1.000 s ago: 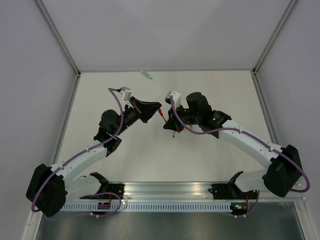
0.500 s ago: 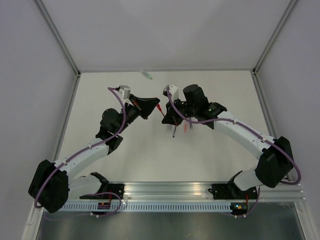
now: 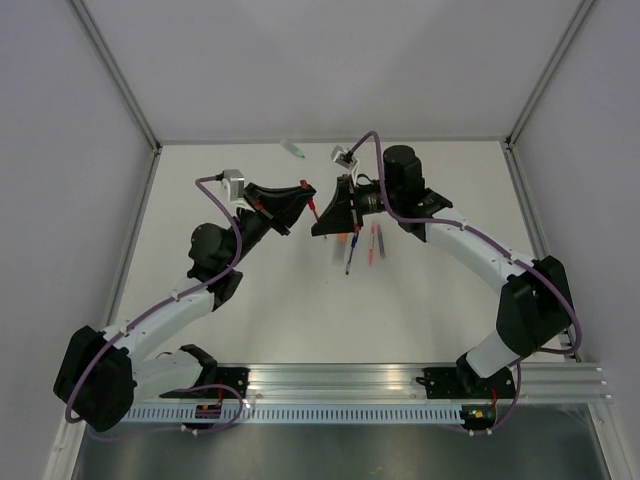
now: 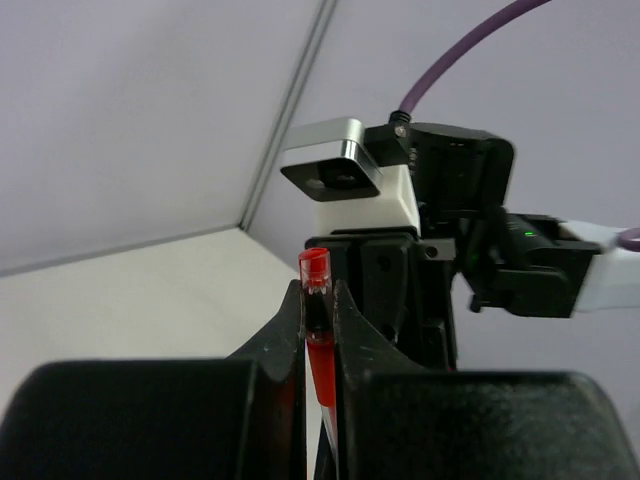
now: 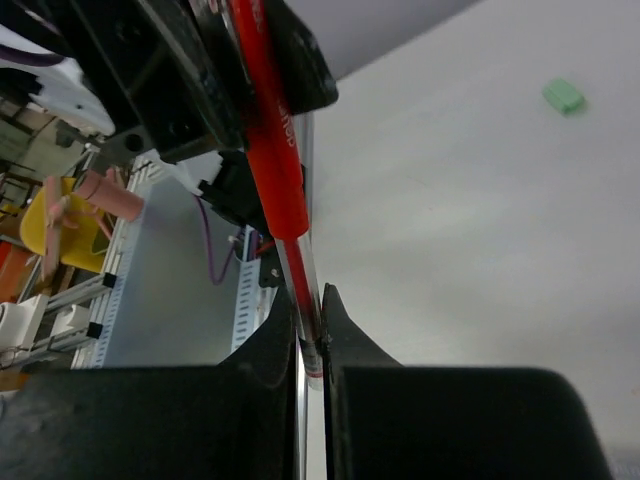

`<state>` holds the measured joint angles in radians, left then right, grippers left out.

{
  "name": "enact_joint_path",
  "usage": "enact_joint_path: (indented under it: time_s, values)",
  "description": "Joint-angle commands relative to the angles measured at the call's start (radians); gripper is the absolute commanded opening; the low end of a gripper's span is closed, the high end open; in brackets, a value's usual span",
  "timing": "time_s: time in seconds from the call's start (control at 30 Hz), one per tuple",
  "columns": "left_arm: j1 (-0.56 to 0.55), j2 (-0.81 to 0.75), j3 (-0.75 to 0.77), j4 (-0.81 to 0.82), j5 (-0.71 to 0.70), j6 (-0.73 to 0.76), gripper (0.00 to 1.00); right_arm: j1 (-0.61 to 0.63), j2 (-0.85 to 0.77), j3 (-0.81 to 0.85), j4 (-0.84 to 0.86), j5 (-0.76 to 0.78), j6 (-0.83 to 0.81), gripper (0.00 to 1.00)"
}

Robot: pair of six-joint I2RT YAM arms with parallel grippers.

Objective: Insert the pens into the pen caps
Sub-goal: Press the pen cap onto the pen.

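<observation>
Between the fingers of the right gripper, a red pen is pinched by its thin clear shaft, a red pen cap is clamped in the left gripper, and loose pens and a mint cap are seen lying on the table beneath.

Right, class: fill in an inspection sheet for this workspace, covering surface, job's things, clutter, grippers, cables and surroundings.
Surface: pale matt table.
Job's things: red pen spans between both grippers, raised off the table; several loose pens lie beneath the right arm; mint green cap sits on the left part of the table.
Clutter: nothing seen.
Grippers: left gripper and right gripper both shut on the red pen.
Cables: purple cables run along both arms.
Surroundings: grey walls; aluminium rail at the near edge.
</observation>
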<state>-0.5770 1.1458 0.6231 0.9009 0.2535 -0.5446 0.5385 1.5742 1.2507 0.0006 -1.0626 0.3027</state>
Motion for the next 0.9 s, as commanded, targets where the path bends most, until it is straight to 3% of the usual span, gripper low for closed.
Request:
enact_joint_path:
  time_s: [0.0, 0.17, 0.37, 0.57, 0.8, 0.83, 0.87]
  values:
    - [-0.1, 0.04, -0.145, -0.344, 0.625, -0.072, 0.02, -0.135, -0.051, 0.19, 0.76, 0.03, 0.294, 0.0]
    - [-0.101, 0.063, -0.154, -0.231, 0.714, -0.214, 0.02, -0.133, -0.124, 0.199, 0.379, 0.116, -0.052, 0.0]
    - [-0.1, 0.048, -0.132, -0.192, 0.73, -0.282, 0.03, -0.114, -0.189, 0.138, 0.308, 0.128, -0.135, 0.0]
    - [-0.099, 0.049, -0.108, -0.135, 0.721, -0.359, 0.26, -0.04, -0.213, 0.075, 0.207, 0.144, -0.232, 0.0]
    - [-0.092, 0.002, -0.095, -0.198, 0.675, -0.359, 0.38, -0.012, -0.23, -0.016, 0.203, 0.246, -0.231, 0.0]
    - [-0.09, -0.009, -0.092, -0.23, 0.664, -0.342, 0.41, -0.011, -0.235, -0.031, 0.223, 0.298, -0.211, 0.0]
    - [-0.087, -0.036, -0.083, -0.268, 0.652, -0.3, 0.52, -0.011, -0.247, -0.062, 0.237, 0.334, -0.192, 0.0]
